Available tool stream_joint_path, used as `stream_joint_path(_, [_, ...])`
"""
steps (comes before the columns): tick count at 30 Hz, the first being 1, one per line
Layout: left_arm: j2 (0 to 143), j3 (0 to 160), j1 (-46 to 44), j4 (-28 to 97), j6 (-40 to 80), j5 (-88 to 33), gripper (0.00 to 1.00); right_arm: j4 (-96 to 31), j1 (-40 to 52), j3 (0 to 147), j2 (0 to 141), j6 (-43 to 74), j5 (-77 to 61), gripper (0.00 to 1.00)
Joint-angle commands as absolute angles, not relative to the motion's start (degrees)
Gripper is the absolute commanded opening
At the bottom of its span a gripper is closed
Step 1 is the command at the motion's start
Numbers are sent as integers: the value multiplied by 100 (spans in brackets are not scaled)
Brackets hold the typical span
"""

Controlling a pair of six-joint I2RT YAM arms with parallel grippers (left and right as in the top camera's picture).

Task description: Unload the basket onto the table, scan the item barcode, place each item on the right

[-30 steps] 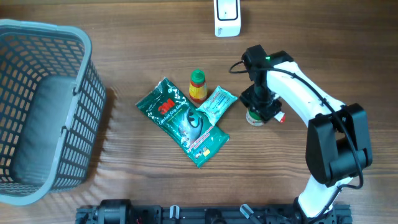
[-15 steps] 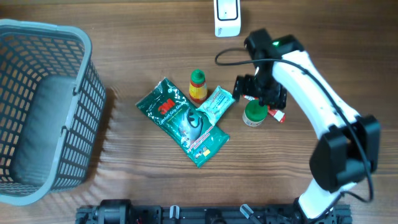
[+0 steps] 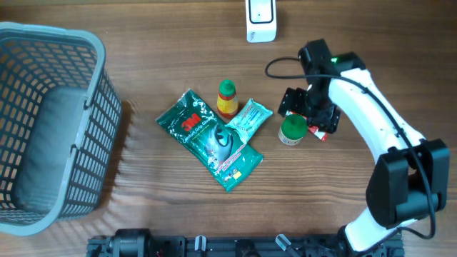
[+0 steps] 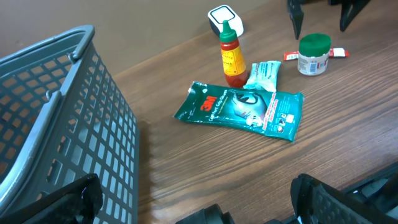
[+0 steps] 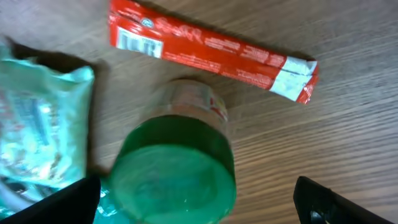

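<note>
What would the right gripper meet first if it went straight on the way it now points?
Probably the green-lidded jar: the open right gripper points down with the jar's lid centred between its fingers. The red sachet lies off to the side. Its height above the lid is unclear.

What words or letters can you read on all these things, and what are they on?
"3M": on the green packet.
Red sachet: a barcode and print, too small to read.
Jar: label blurred.
Sauce bottle: label too small to read.
Teal packet: print blurred.
</note>
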State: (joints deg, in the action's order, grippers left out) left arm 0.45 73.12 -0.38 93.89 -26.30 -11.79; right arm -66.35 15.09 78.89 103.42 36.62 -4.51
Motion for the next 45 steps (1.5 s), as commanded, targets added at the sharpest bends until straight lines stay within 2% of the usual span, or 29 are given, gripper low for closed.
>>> stream_joint_path(1, [27,7323,-54,9376,-2661,-1168,100,-6506,1601,7712,10405,3752,-523,100])
stream_joint_path(12, [27,7323,-54,9376,-2661,-1168,100,-6184,1708,7712,10921,3765,-563,99])
stream_joint_path(19, [27,7323,-54,9376,-2661,-1168,100,-5728,1719,7419,11146,4187,-410,83])
stream_joint_path(26, [27,7323,-54,9376,-2661,-1168,100,-5175,1719,6807,11146,4390,-373,81])
stream_joint_path(32, [27,7323,-54,9376,-2661,-1168,100,-4934,1719,6748,11155,4554,-266,63])
stream_joint_path(38, [27,7323,-54,9376,-2661,-1168,100,-5256,1717,6897,11155,4010,-1039,60])
stream_joint_path(45, [27,7323,-54,9376,-2661,-1168,100,-6785,1723,7629,10864,3450,-2373,56])
